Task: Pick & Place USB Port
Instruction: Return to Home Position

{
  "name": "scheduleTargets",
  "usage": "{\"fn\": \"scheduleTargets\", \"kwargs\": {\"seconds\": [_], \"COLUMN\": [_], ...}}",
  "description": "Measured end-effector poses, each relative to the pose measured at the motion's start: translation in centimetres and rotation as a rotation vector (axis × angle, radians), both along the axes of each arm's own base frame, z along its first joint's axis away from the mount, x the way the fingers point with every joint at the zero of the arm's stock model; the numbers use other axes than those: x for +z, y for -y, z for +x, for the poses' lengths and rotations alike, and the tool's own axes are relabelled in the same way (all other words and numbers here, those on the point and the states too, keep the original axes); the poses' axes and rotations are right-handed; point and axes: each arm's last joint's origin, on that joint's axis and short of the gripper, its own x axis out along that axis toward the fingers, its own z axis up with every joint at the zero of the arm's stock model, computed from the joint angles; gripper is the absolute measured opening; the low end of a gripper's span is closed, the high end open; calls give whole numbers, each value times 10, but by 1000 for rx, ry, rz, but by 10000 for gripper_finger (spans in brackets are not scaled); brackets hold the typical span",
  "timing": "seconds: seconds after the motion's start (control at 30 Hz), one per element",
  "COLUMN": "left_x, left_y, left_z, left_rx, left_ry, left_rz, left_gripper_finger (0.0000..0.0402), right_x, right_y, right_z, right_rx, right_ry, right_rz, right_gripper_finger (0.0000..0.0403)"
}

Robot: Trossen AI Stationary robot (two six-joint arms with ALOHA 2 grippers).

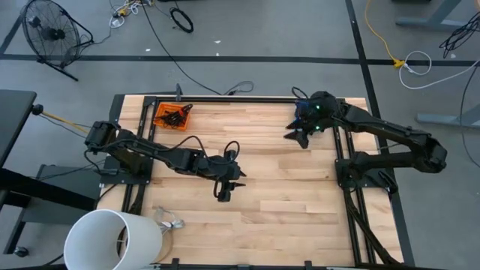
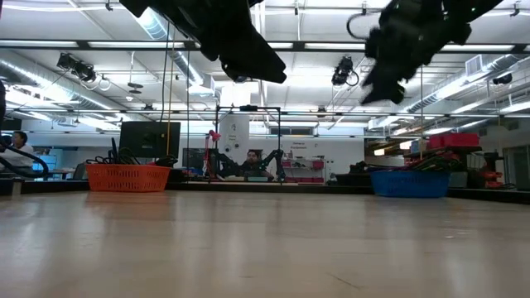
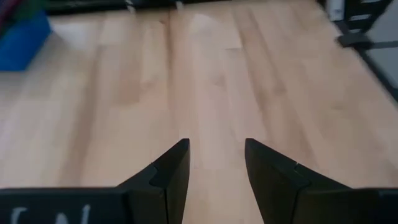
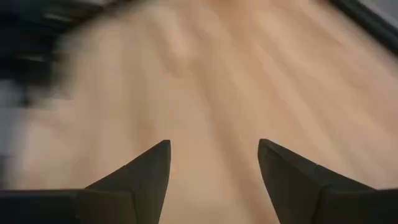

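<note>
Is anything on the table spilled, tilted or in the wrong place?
Nothing stands out. The orange bin, holding black cables, and the blue bin stand upright. The left claw and right claw hang open, empty, above the table.

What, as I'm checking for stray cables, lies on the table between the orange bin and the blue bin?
Only bare table; the high and low views show nothing between the orange bin and blue bin.
</note>
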Motion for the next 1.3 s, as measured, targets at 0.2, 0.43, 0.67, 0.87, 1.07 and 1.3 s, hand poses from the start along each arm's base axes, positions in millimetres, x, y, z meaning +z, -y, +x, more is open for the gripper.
{"fn": "scheduleTargets", "kwargs": {"seconds": [0.2,0.43,0.67,0.87,1.07,1.3], "left_x": [9,23,37,56,52,28], "left_y": [-3,-3,-5,0,8,-1], "left_z": [6,10,11,-3,-20,-56], "left_rx": [36,36,105,85,58,127], "left_ry": [112,259,376,402,244,279], "left_rz": [84,110,162,157,141,136], "left_gripper_finger": [158,158,158,158,158,158], "right_x": [26,26,0,-13,-24,-39], "right_y": [-45,-112,-139,-146,-155,-158], "right_z": [39,58,50,45,40,33], "right_rx": [295,448,395,401,460,362], "right_ry": [336,697,737,725,701,678], "right_rz": [-36,-220,-250,-192,-162,-208], "right_gripper_finger": [242,242,242,242,242,235]}}
